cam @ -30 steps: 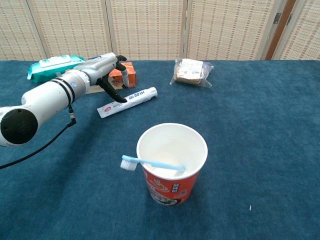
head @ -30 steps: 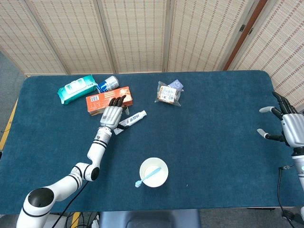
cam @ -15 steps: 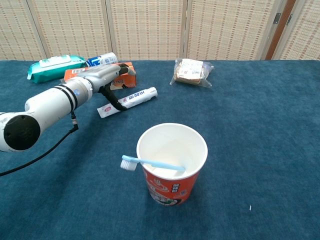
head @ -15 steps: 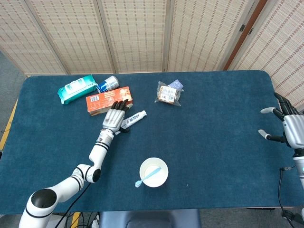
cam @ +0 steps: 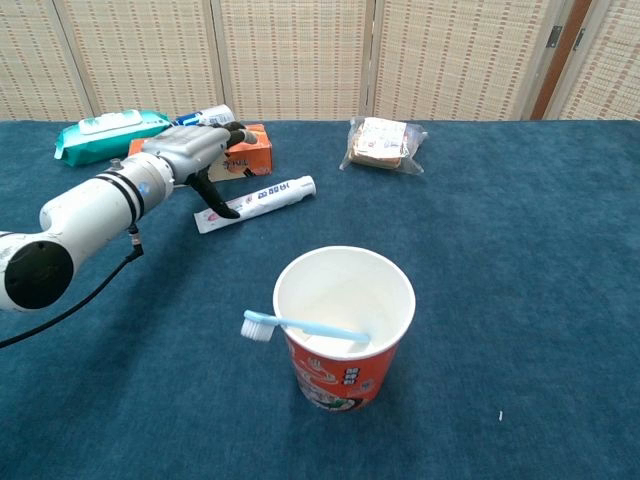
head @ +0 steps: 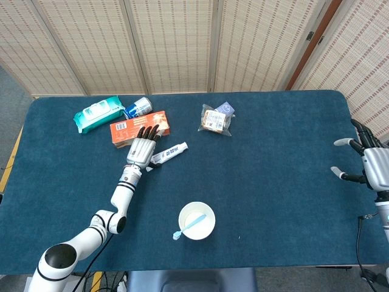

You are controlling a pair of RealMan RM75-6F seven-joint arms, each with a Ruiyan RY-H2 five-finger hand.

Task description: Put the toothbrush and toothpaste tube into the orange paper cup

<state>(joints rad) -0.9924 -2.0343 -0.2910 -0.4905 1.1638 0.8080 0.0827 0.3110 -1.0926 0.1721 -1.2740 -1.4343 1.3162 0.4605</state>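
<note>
Your left hand [head: 140, 149] hovers over the crimped end of the toothpaste tube [head: 169, 153], fingers [cam: 236, 130] spread and holding nothing. The tube, a flat white plastic one, lies on the felt-like blue worktop [head: 273, 158], long axis running from lower left to upper right in the head view. The orange paper cup [cam: 344, 330] stands near the front edge, its orange wall visible only in the chest view. The light-blue toothbrush [cam: 303, 328] leans inside, bristle head over the left rim. Your right hand [head: 367, 161] appears only in the head view, fingers apart, empty.
</note>
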